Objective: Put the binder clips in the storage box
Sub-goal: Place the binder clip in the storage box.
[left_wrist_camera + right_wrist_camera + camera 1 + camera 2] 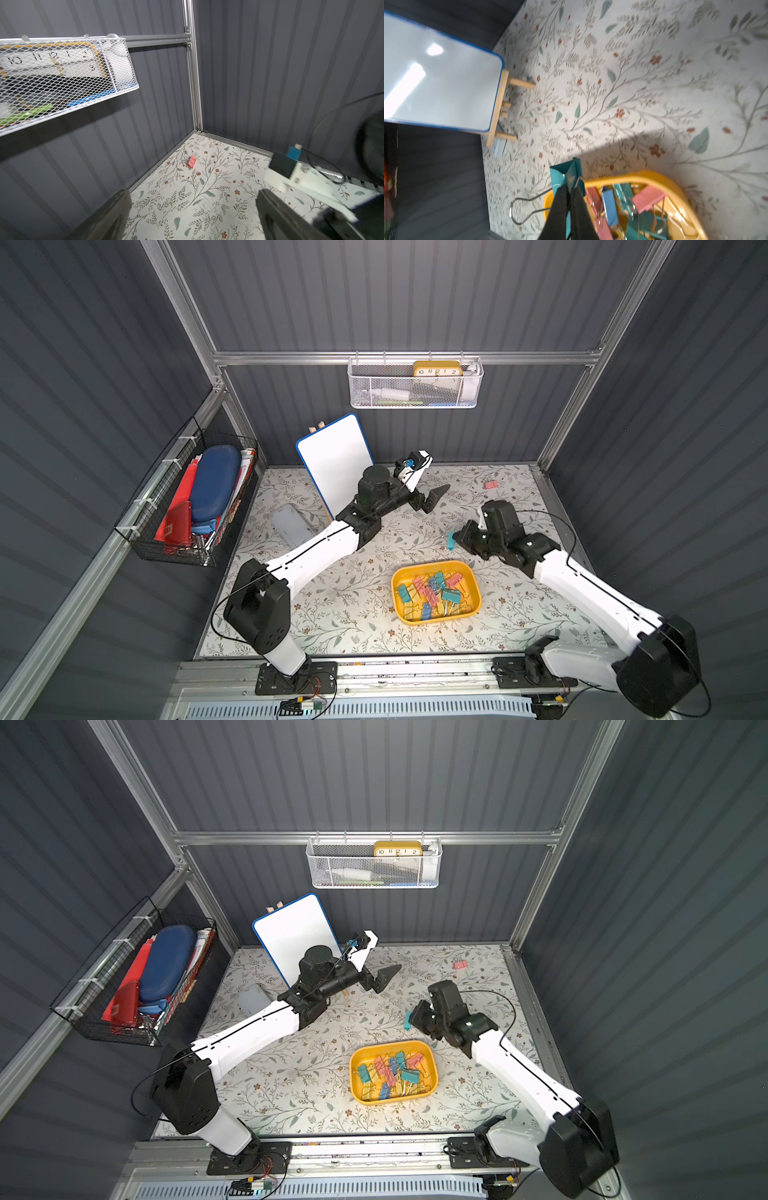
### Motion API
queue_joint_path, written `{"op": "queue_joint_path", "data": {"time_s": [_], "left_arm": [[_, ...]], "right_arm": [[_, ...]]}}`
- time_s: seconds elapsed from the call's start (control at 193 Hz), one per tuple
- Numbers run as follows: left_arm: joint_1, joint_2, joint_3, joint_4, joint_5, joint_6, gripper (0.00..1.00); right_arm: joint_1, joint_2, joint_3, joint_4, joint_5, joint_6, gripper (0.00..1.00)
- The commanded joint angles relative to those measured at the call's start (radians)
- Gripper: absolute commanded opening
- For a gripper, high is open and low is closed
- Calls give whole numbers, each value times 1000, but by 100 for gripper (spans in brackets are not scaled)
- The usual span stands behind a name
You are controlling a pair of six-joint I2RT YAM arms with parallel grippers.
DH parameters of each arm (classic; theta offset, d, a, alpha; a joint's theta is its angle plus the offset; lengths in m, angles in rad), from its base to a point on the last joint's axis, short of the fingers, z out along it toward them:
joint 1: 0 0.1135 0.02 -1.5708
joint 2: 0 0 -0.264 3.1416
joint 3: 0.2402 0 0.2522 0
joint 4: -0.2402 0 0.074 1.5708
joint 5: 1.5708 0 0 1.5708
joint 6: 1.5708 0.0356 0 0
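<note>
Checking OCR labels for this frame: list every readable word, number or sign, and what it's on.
"10 11 12 1 2": face of the yellow clock in the white mesh basket, in both top views.
"10 11 12 1 2 3": same clock, seen through the mesh in the left wrist view.
Pale mark on the red pouch in the black wire basket: too small to read.
Nothing else readable.
</note>
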Motion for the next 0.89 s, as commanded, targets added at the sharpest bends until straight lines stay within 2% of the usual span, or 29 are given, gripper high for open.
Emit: {"op": "queue_joint_path", "data": {"time_s": [0.0, 0.16, 0.29, 0.465, 0.527, 0.652, 0.89], "left_arm": [[-5, -43, -26, 35, -8, -18, 99], [-5, -27, -20, 27, -10, -11, 99], [-5, -16, -15, 27, -4, -12, 99], [-4, -4, -7, 20, 0, -12, 99], [-5, -2, -8, 20, 1, -12, 99], [-5, 0, -8, 20, 2, -12, 99], [-5, 3, -7, 17, -1, -9, 99]], "right_arm": [[83, -27, -75, 8, -80, 16, 0], [235, 51, -62, 16, -160, -1, 0], [333, 174, -41, 56, -156, -2, 0], [361, 261, -44, 80, -101, 8, 0], [362, 273, -48, 78, -37, 3, 0], [363, 281, -49, 76, -23, -9, 0], [362, 239, -29, 76, 2, -16, 23]]}}
